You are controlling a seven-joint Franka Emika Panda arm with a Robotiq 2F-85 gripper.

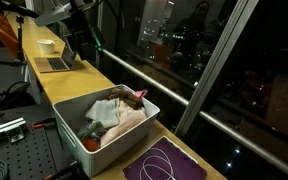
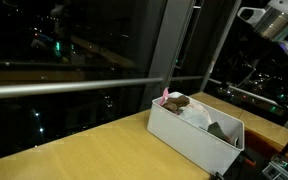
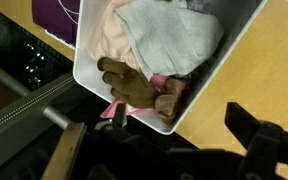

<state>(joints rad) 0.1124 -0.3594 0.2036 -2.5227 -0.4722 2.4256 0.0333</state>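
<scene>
A brown plush toy (image 3: 134, 85) lies slumped in 1 corner of the white bin (image 3: 81, 62), against the rim and partly over a pink scrap (image 3: 162, 80). Next to it, a crumpled grey cloth (image 3: 169, 35) fills the bin's middle, overlapping a pale cream cloth (image 3: 102, 35). In both exterior views the pink scrap pokes above the rim.

Night, dim overall. Window (image 2: 74, 50) behind the bin (image 2: 189, 140) is black, speckled with city lights and faint reflections. Overhead indoor light hits the bin and the tabletop (image 1: 62, 90). Exterior views are grainy and soft. Wrist view is sharper, with the bin's white near glare. Gripper (image 3: 166, 152) below the bin is dark and blurred.
</scene>
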